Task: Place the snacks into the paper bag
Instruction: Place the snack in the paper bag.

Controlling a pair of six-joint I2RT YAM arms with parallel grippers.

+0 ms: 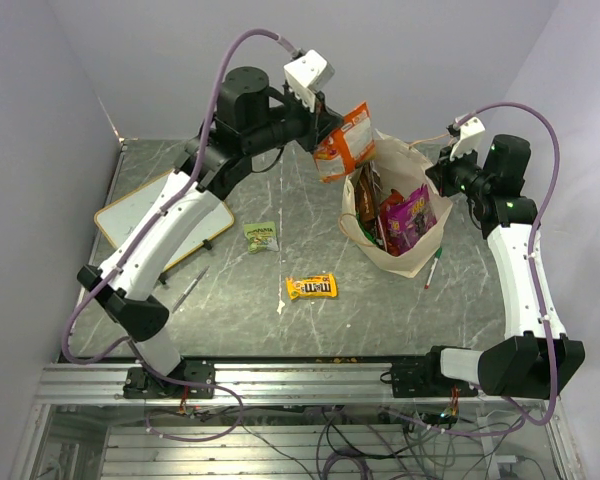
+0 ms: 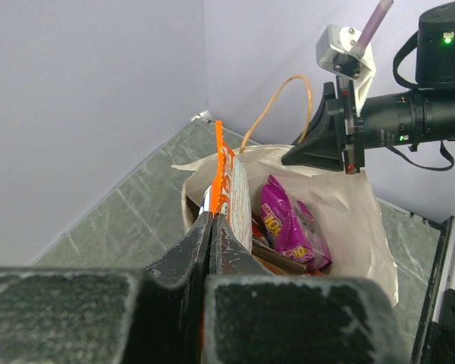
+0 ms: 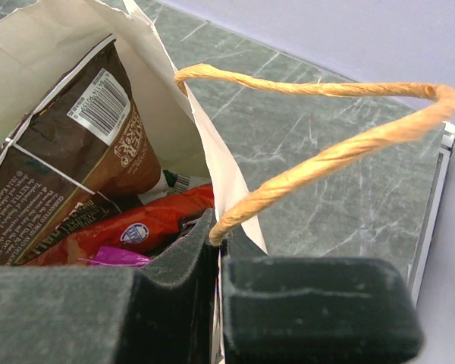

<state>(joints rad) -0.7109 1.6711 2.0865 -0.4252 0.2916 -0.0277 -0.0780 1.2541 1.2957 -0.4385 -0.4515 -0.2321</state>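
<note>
The paper bag (image 1: 412, 258) stands at the table's middle right, open at the top. My left gripper (image 1: 325, 118) is shut on the orange pouch (image 1: 345, 142) and holds it above the bag's left rim; in the left wrist view the pouch (image 2: 229, 189) hangs edge-on over the bag (image 2: 364, 227). My right gripper (image 1: 442, 172) is shut on the bag's right rim (image 3: 229, 189) at the base of its twisted handle (image 3: 341, 148). Inside the bag lie a purple pouch (image 1: 410, 215), a brown pouch (image 3: 68, 174) and a red packet (image 3: 136, 227). A yellow M&M's packet (image 1: 311, 287) and a small green packet (image 1: 261, 236) lie on the table.
A white whiteboard (image 1: 130, 215) lies at the table's left under my left arm. A green-capped marker (image 1: 432, 270) lies right of the bag. A thin pen (image 1: 192, 288) lies near my left arm. Walls close in at the back and both sides.
</note>
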